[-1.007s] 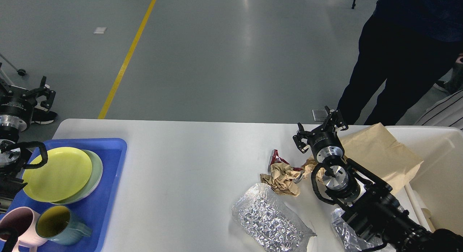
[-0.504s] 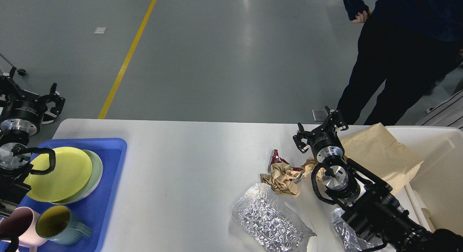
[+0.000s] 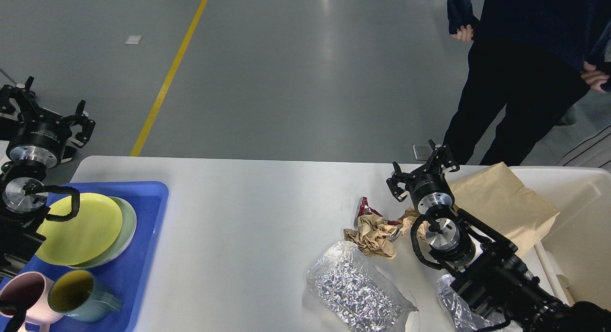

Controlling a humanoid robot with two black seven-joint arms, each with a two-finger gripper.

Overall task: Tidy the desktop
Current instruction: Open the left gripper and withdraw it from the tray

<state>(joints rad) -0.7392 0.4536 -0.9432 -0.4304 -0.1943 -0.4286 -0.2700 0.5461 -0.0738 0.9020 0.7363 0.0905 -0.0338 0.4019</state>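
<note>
The white desktop [image 3: 248, 227] fills the lower half of the head view, its far edge running straight across and its far-left corner rounded. On its left end sits a blue tray [image 3: 143, 236] with stacked plates [image 3: 83, 229], a teal mug [image 3: 81, 296] and a pink mug [image 3: 26, 294]. The middle of the surface is bare. Right of centre lie crumpled brown paper [image 3: 374, 232], a red wrapper [image 3: 365, 208] just behind it, and a foil bag [image 3: 353, 289] nearer the front edge. A brown paper bag [image 3: 501, 205] leans over the rim of a cream bin [image 3: 582, 217] at the right end.

The right gripper [image 3: 422, 172] hovers near the far edge, beside the paper bag, its fingers spread and holding nothing. The left gripper [image 3: 45, 115] stands past the far-left corner, over the floor, fingers also spread and empty.

Beyond the desk is grey floor [image 3: 296, 74] with a yellow line [image 3: 169, 74]. A person [image 3: 520, 79] in dark clothes stands close behind the far-right edge.
</note>
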